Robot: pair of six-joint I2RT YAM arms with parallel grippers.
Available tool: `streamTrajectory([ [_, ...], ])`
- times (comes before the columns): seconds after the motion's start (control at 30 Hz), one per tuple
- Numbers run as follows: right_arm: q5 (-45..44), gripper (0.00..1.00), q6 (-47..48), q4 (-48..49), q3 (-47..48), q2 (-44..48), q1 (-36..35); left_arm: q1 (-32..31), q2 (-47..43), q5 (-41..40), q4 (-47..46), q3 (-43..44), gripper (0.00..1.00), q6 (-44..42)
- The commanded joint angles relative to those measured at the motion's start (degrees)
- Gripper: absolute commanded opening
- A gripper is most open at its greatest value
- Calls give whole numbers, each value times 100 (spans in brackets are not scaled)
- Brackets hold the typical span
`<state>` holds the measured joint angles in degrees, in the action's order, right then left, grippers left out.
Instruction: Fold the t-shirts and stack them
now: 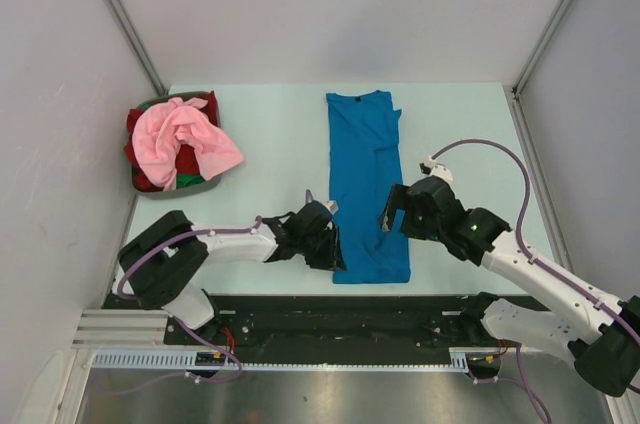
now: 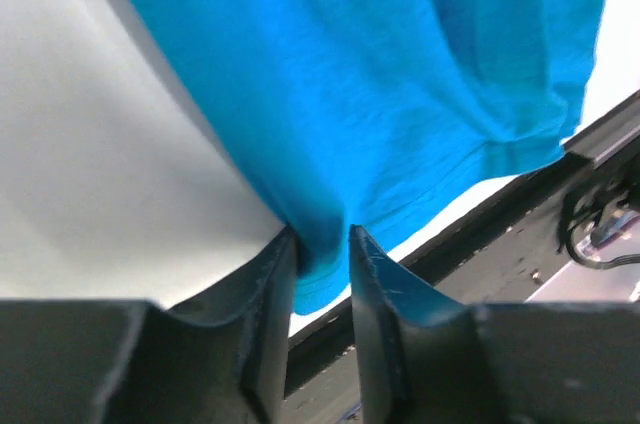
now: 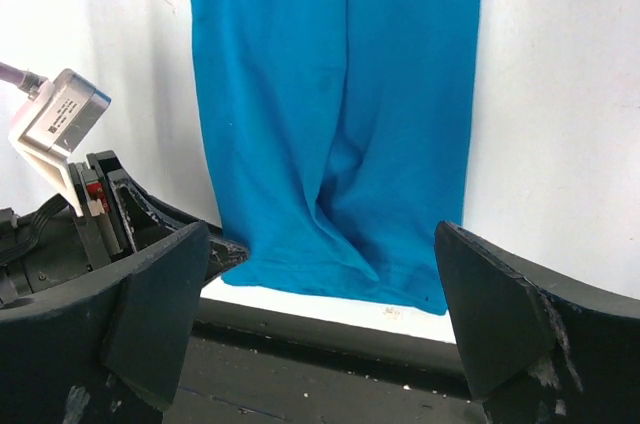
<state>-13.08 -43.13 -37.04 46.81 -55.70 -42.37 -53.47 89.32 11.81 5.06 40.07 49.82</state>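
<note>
Top external view: the blue t-shirt (image 1: 365,184) lies long and flat on the bench (image 1: 270,144). The left claw (image 2: 322,249) pinches its near left edge. The right claw (image 3: 325,244) hangs wide open over its near end. The pink t-shirt (image 1: 185,139) and red t-shirt (image 1: 140,159) sit piled in the basket (image 1: 215,182), far left.

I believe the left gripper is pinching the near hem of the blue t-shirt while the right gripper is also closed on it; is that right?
Not quite: the right gripper is open, its jaws wide apart and holding nothing, as the right wrist view shows. The left gripper is indeed pinching the near hem of the blue t-shirt.
</note>
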Motion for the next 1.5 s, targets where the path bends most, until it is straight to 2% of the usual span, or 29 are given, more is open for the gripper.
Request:
streamTrajectory([
  [0.0, -142, 100, -160, -67, -57, 86, -52, -49, -55, -179, 145, -465, 26, 19],
  [0.03, -125, 100, -204, -41, -110, 86, -52, -49, -81, -171, 83, -518, 9, 45],
  [0.07, -133, 100, -274, -40, -145, 77, -52, -49, -81, -153, 65, -570, 0, 71],
  [0.47, -107, 100, -1232, -128, -1068, 604, -219, -67, -871, -223, 21, -1221, 0, 273],
  [0.67, 165, 94, -1864, -49, -1692, 1131, -447, -67, -1021, -259, -49, -1291, 0, 361],
  [1.03, 324, 71, -2603, 486, -2623, 1220, -966, -67, -1057, -135, -365, -1424, 0, 449],
  [1.23, 271, 49, -2876, 759, -2887, 1070, -1194, -67, -1118, -153, -374, -1502, 0, 449],
  [1.47, 166, 41, -2973, 900, -3063, 1044, -1212, -67, -1154, -118, -453, -1590, 0, 467],
])
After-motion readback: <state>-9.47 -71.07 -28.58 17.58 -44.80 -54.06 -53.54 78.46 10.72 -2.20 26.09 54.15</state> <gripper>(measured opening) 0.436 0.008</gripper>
